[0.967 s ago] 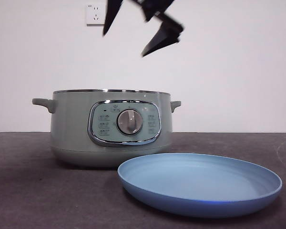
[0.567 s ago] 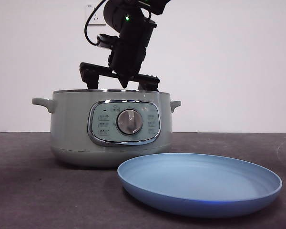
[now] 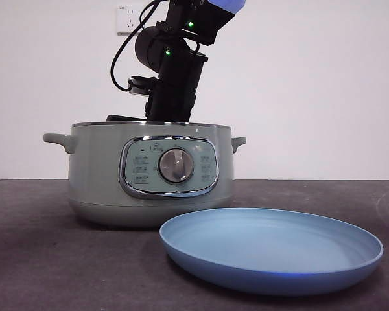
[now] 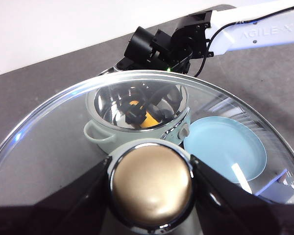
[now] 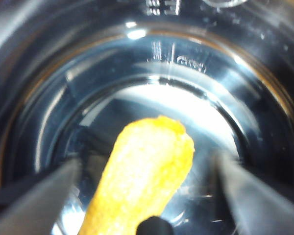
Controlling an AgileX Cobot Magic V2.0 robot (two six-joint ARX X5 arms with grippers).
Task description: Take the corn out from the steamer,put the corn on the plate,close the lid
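Inside the steamer, the right gripper straddles the corn with jaws spread, poised to grasp. The left gripper clamps the lid aloft, clearing access. The plate waits alongside.

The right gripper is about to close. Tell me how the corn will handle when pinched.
The corn looks bumpy, so it should grip fairly well. Its tapered, rounded form may let it roll or squirt sideways between the right gripper's open jaws. It seems stiff.

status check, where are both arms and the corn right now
Left gripper shut on lid knob, held above the table. Right gripper open inside steamer, jaws either side of corn, not yet gripped. Plate bare; nothing blocking.
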